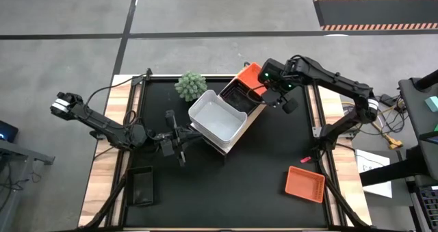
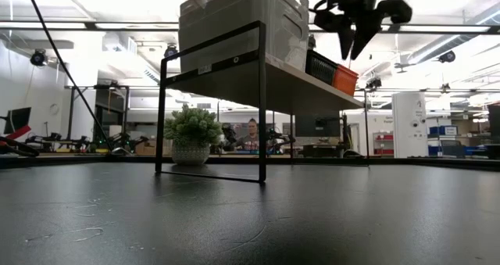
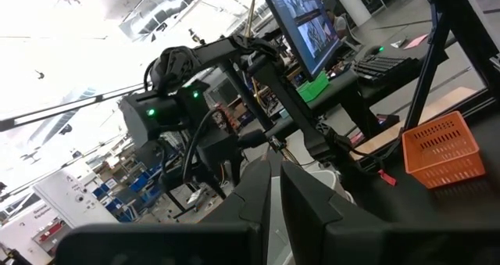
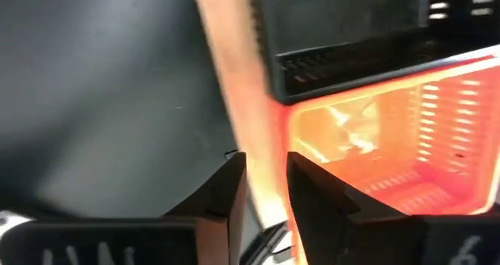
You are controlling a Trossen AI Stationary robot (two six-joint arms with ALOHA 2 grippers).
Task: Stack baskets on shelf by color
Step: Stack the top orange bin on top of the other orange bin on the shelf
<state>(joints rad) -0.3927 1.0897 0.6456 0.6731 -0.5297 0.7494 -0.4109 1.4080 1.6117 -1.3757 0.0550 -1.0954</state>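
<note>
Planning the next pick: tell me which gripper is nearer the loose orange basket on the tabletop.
Right. The right gripper hangs above the shelf's far end, up-table from the orange basket. The left gripper sits across the table, beside the white baskets, farther away.

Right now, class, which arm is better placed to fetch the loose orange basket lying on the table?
The right, probably. The orange basket lies on the right side of the table, beside that arm's base. The right tool hovers by the shelf; the left tool sits beyond the white baskets.
</note>
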